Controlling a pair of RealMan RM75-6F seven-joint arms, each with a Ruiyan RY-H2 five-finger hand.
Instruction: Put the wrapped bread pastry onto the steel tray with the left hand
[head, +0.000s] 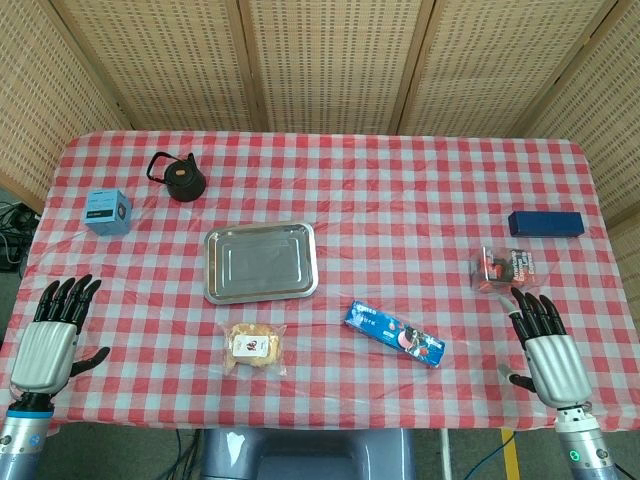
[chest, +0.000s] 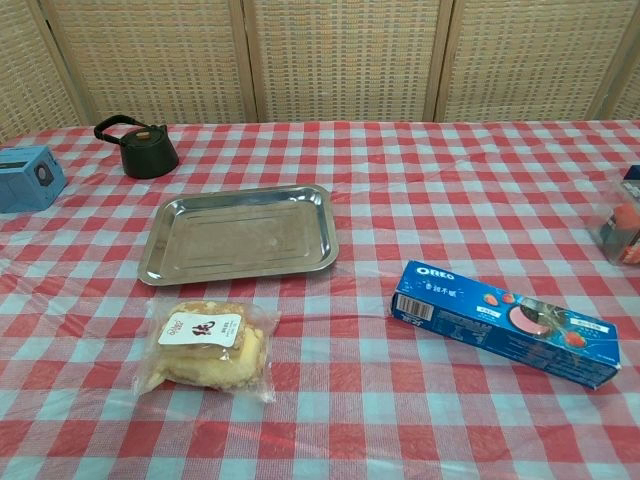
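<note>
Wrapped bread pastry flat on surface, just in front of bare steel tray, short lift | my left hand released, fingers spread at surface edge, free to reach | right hand released, idle

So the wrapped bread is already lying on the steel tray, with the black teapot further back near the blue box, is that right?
Not quite. The wrapped bread lies on the checked tablecloth just in front of the steel tray, which holds nothing; the chest view shows this plainly. The rest is right: the black teapot stands further back, near the blue box.
</note>
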